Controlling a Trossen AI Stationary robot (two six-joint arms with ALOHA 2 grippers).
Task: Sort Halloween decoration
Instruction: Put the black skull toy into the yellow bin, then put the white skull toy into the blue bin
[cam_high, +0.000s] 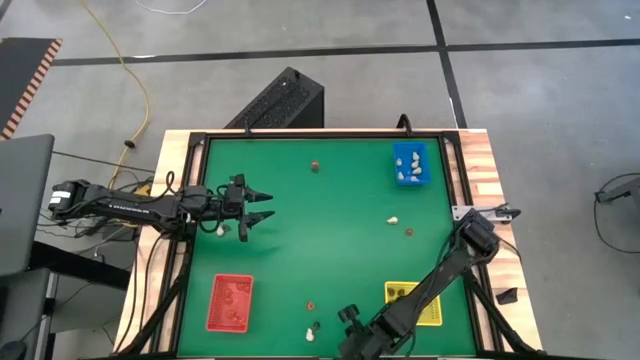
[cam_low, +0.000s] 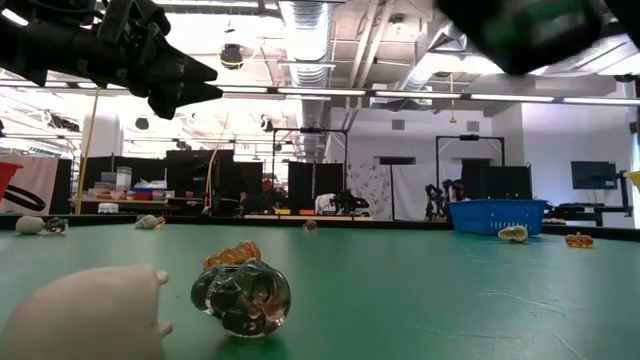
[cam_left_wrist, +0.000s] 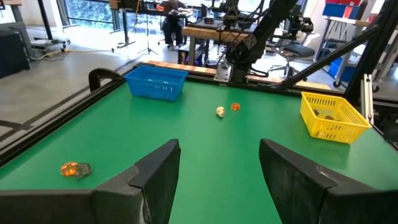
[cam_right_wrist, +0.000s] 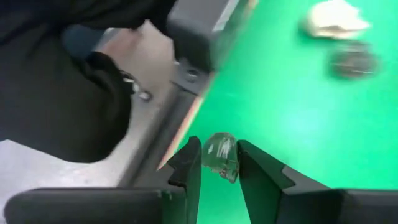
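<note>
Your right claw (cam_right_wrist: 219, 163) pinches a clear, glassy trinket (cam_right_wrist: 221, 155), fingers narrowed on its sides. Looks light, hard, slick; grip mid-body, go gently. Left claw (cam_high: 262, 208) gapes empty over the tabletop (cam_high: 330, 230).

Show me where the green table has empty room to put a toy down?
The widest bare green lies mid-table, bordered by the left end effector, the red tray and the yellow tray. Another free strip runs along the far edge, left of the blue tray. It is crowded at the near edge, where the right end effector works beside small trinkets.
</note>
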